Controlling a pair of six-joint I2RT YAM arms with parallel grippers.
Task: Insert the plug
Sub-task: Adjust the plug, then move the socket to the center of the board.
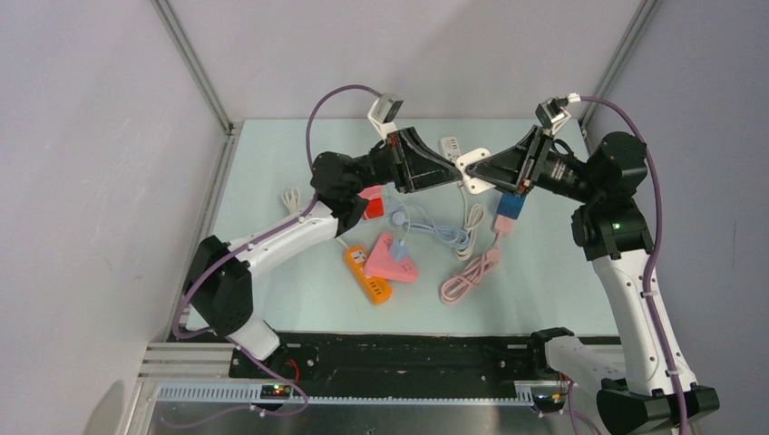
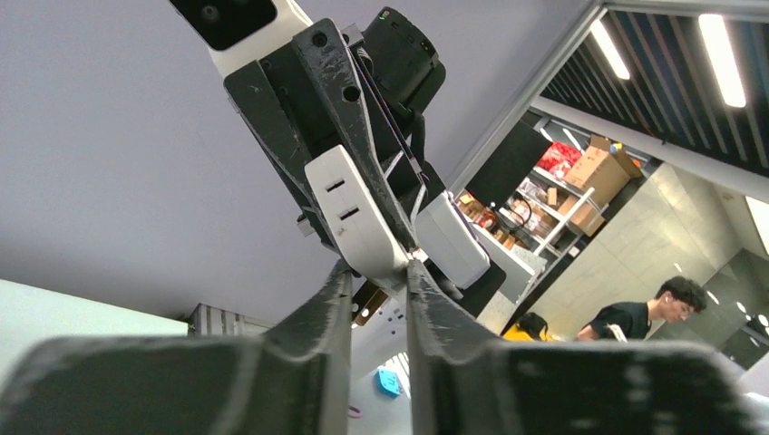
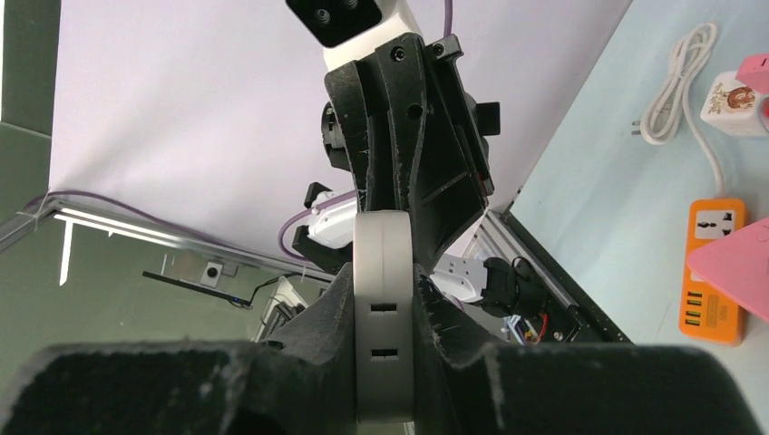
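Small white object (image 1: 472, 172) hung at upper centre, pinched between left claw (image 2: 379, 276) and right claw (image 3: 384, 281), both clamped on it.

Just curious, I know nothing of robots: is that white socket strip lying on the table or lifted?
Lying on the table: the left pincer and right pincer clamp a different, small white object, above the table.

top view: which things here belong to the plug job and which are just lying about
In the job: small white object, pinched by left gripper and right gripper. Which plug goes in: cannot tell.
Lying about, it seems: orange power strip, pink triangular block, cube socket, pink cable, blue block.
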